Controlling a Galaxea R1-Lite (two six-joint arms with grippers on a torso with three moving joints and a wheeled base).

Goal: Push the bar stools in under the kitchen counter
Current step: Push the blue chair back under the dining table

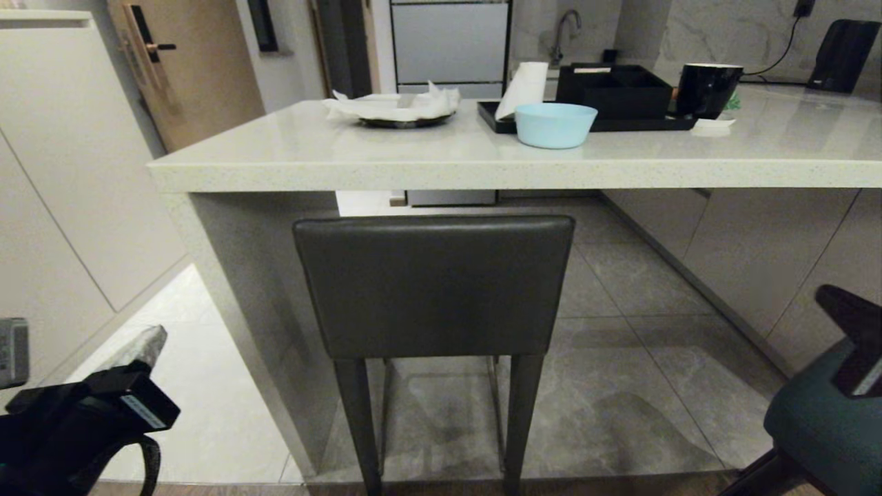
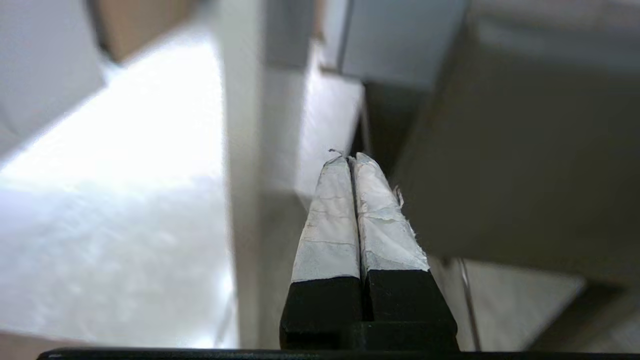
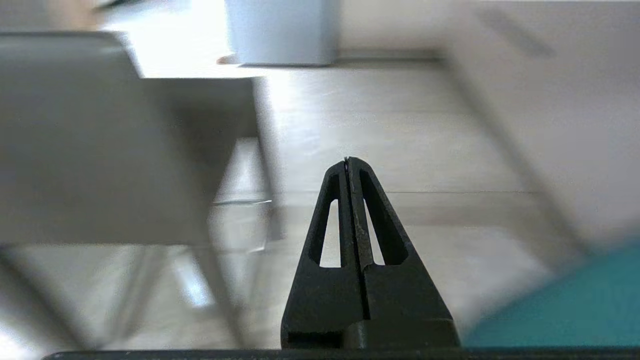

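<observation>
Backrest hides grey stool [image 1: 434, 282] seat | teal stool [image 1: 820, 413] cropped

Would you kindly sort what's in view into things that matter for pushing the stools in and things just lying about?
Job: grey stool; teal stool; counter; left claw; right claw, both shut.

Lying about: blue bowl; black tray; black mug; plate with paper; paper roll.
</observation>
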